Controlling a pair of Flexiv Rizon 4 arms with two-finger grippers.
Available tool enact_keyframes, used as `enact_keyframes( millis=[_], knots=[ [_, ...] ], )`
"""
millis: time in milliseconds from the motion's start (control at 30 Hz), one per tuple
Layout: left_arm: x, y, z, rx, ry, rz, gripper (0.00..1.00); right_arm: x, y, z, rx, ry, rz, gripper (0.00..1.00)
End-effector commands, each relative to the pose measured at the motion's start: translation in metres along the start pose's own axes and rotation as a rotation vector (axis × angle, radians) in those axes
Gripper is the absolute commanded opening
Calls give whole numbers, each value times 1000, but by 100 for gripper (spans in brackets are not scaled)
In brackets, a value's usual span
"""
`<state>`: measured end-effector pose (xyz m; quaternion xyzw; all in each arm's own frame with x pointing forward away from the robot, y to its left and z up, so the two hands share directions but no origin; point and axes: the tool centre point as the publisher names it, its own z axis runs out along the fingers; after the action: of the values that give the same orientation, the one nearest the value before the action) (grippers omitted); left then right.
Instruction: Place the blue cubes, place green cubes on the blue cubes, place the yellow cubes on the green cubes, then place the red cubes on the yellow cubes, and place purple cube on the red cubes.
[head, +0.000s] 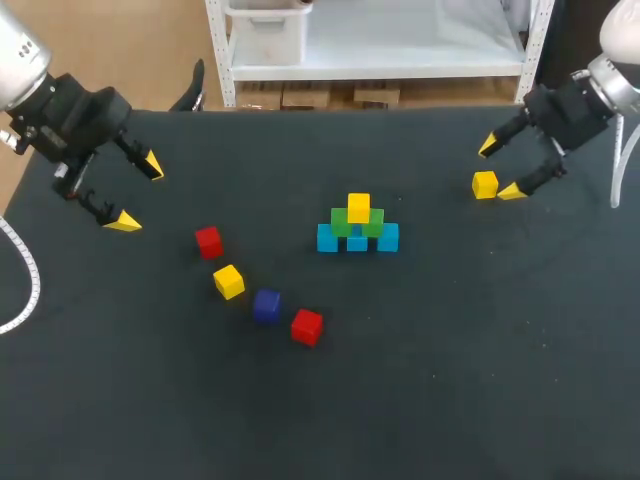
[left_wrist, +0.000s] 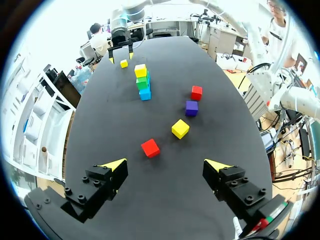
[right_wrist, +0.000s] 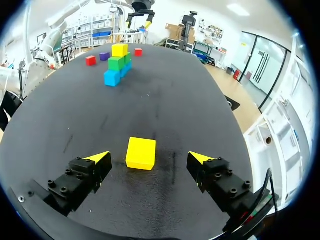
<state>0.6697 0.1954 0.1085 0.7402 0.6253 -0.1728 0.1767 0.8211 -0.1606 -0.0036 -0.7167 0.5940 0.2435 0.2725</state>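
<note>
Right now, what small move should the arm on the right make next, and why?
Probably shut the right tool on the loose yellow cube: it lies on the table between the tool's open tips, and the stack has only a single top yellow cube so far.

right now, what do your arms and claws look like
The left arm and right arm are silver-white with black wrists. The left claw and right claw each have two black bolted fingers with yellow wedge tips.
</note>
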Motion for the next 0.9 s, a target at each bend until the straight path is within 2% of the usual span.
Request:
enact_keyframes(
  millis=[33,100,133,367,500,600,700,733,800,833,900],
  knots=[
    [1,-1,0,-2,-1,2,100,-5,5,1,6,6,3,94],
    [1,-1,0,-2,-1,2,100,-4,6,3,7,8,9,79],
    [1,-1,0,-2,-1,2,100,-4,7,3,10,9,14,75],
    [1,-1,0,-2,-1,2,100,-7,13,6,25,24,43,62],
    [1,-1,0,-2,-1,2,100,-7,15,8,28,28,54,62],
    [1,-1,0,-2,-1,2,100,-7,16,9,29,33,60,50],
    [1,-1,0,-2,-1,2,100,-7,17,9,30,38,62,44],
    [1,-1,0,-2,-1,2,100,-7,17,9,31,39,63,40],
    [1,-1,0,-2,-1,2,100,-6,17,9,35,43,67,16],
    [1,-1,0,-2,-1,2,100,-6,18,9,37,44,67,0],
    [1,-1,0,-2,-1,2,100,-7,18,9,40,46,67,0]
  ],
)
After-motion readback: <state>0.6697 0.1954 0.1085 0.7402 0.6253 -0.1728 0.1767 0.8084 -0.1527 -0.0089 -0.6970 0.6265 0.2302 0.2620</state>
